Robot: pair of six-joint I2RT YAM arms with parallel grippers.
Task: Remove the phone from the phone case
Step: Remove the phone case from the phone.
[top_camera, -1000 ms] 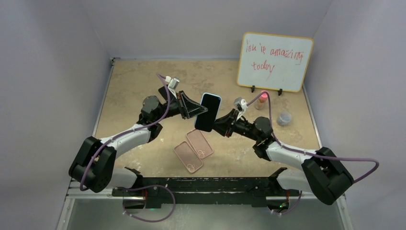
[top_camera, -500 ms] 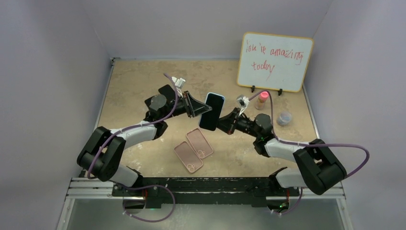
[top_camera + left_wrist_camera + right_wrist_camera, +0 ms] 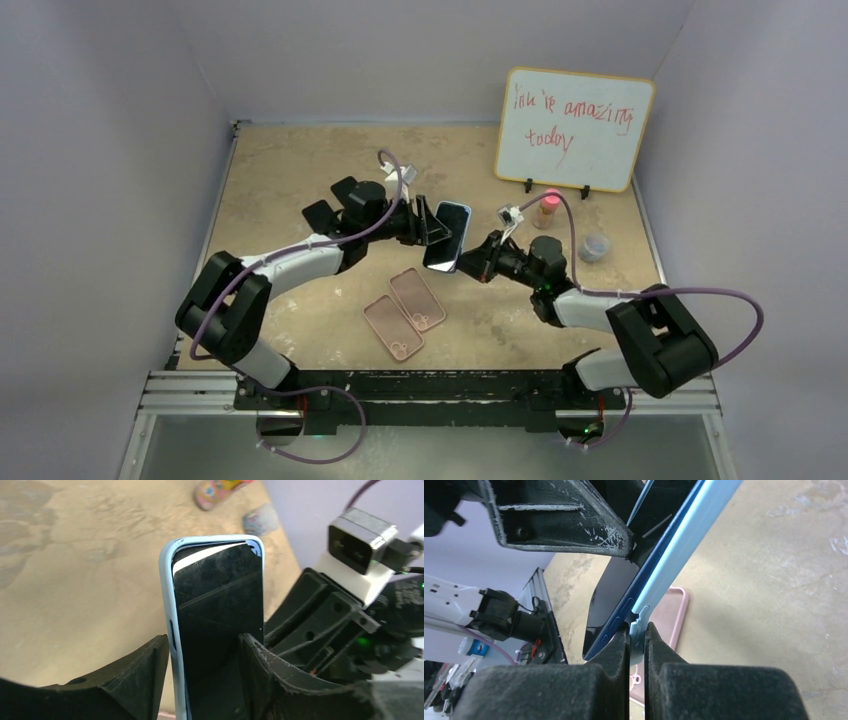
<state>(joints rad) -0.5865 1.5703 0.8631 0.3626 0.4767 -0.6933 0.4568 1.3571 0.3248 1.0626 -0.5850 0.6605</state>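
Left fingers [image 3: 140, 680] now parted astride phone [image 3: 217, 610] (pinched it before); right fingers [image 3: 599, 685] clamped on phone case [image 3: 681, 545] rim.

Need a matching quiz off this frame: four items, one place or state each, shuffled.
1 blue case
2 pink cases
3 whiteboard
4 right gripper

A standing upright, far right
B shut on the blue case's edge
C lying flat on the table
D held up in the air

Pairs: 1-D, 2-C, 3-A, 4-B
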